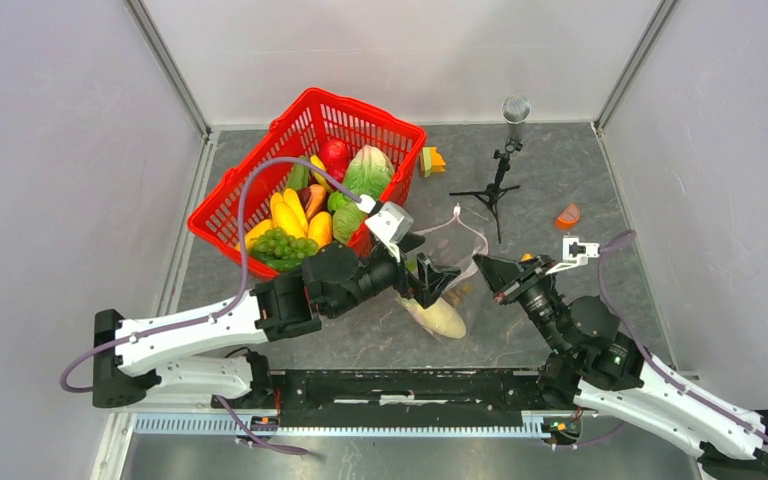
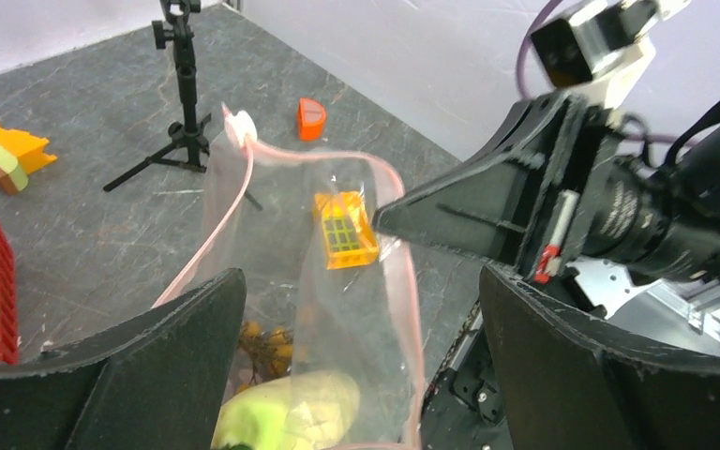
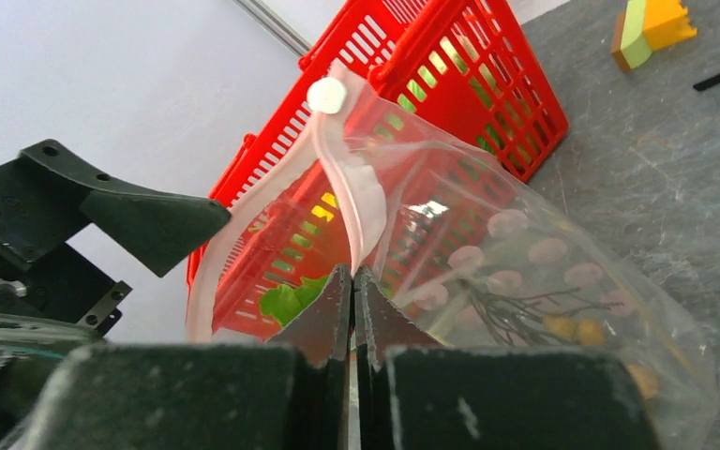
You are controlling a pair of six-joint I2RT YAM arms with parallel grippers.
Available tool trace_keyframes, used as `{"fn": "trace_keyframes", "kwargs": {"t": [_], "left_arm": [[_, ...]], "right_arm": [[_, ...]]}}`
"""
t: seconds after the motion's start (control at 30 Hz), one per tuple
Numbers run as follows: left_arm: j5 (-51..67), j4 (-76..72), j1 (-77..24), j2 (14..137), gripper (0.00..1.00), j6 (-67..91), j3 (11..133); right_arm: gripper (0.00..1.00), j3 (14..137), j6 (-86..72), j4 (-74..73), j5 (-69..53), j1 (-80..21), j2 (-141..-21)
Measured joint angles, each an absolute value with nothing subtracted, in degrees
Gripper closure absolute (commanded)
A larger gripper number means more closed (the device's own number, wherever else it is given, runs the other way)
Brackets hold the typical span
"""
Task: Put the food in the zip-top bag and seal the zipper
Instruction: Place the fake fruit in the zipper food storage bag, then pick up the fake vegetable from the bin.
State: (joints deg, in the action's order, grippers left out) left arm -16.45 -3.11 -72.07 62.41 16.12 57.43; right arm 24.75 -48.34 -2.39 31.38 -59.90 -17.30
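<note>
While most food sits in the red basket at 10 o'clock | zip-top bag central, unsealed | cream-white vegetable apparently inside, 6 o'clock end | left hand wide, empty | right hand pinching zipper.

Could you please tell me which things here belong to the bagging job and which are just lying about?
Job in hand: zip-top bag, zipper, cream-white vegetable, open left gripper, right gripper pinching the bag's edge.
Lying about: tripod stand, orange block, yellow-green block. The red basket only holds the food.
</note>
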Motion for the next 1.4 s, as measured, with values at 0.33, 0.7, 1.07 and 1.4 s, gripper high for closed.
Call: {"fn": "trace_keyframes", "kwargs": {"t": [0.33,0.7,1.07,1.4], "left_arm": [[-25.15,11.38,-72.07,55.55,0.00,16.58,61.25],[-32.18,24.29,-72.07,46.87,0.00,19.53,63.72],[-33.89,29.89,-68.79,55.88,0.00,19.51,69.97],[-24.97,33.89,-46.17,60.86,0.00,20.05,75.33]], "right_arm": [[1.00,40.99,-37.47,-10.63,29.50,-59.90,-23.90],[0.99,48.82,-32.03,-17.74,28.38,-59.90,-25.26],[0.98,50.68,-29.69,-22.31,27.03,-59.90,-23.83],[0.99,50.81,-26.11,-23.24,26.59,-59.90,-21.56]]}}
